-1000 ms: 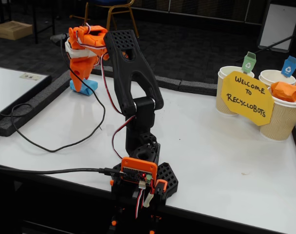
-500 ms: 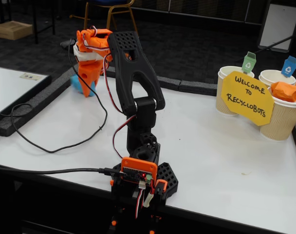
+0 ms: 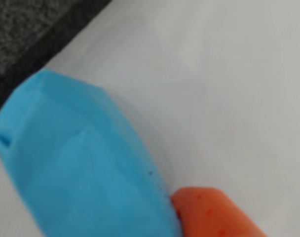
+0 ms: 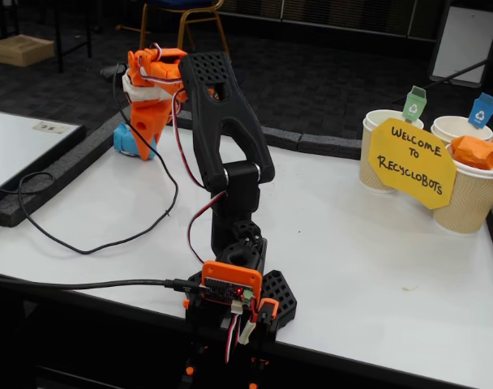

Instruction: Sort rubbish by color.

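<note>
Since a second ago I see gripper (image 4: 138,150) barely moved, still down by blue wad (image 4: 123,139) at table (image 4: 352,243) edge; jaw state: can't tell. Orange wad (image 4: 475,151) sits in cup (image 4: 467,197).

Well to the right of the gripper in the fixed view, three paper cups (image 4: 472,204) with small recycling tags (image 4: 414,104) stand behind a yellow octagonal "Welcome to Recyclobots" sign (image 4: 411,164) on the white table (image 4: 368,251).

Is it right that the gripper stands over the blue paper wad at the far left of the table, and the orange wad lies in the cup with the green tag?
Not quite. In the fixed view the gripper is at the blue paper wad, but the orange wad lies in the brown cup at the right, not the cup with the green tag.
</note>
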